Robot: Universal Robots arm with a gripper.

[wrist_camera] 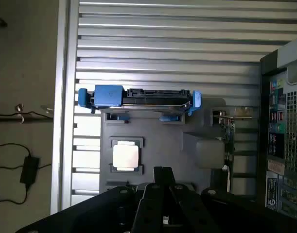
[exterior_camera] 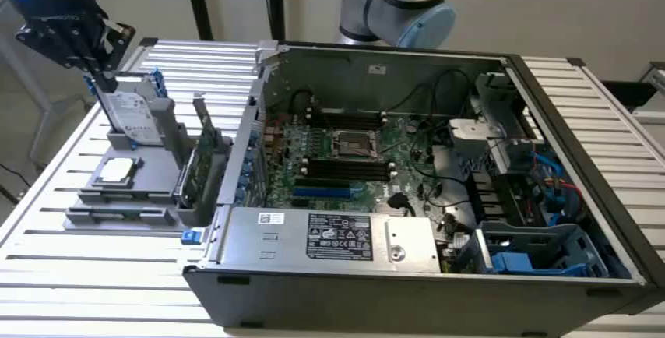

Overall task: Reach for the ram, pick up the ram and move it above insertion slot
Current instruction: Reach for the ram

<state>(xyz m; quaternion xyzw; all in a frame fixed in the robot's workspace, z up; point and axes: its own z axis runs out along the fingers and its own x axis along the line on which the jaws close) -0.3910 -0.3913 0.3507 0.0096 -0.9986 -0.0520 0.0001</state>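
My black gripper (exterior_camera: 99, 72) hangs at the exterior view's far left, just above the back end of a grey parts fixture (exterior_camera: 93, 198). In the wrist view its fingers (wrist_camera: 163, 182) are pressed together with nothing between them. A thin dark strip in the fixture's front groove (exterior_camera: 117, 213) looks like the ram seen edge-on; the wrist view shows that groove (wrist_camera: 116, 184) partly behind the fingers. The gripper is well apart from it. The long dark memory slots (exterior_camera: 348, 170) lie beside the processor socket inside the open computer case (exterior_camera: 416, 268).
The fixture also holds a hard drive in a blue caddy (exterior_camera: 130, 112) (wrist_camera: 138, 99), a square processor chip (exterior_camera: 117, 170) (wrist_camera: 125, 156) and an upright green expansion card with a metal bracket (exterior_camera: 205, 151). The case wall (exterior_camera: 244, 143) rises between fixture and motherboard. Cables crowd the case's right side.
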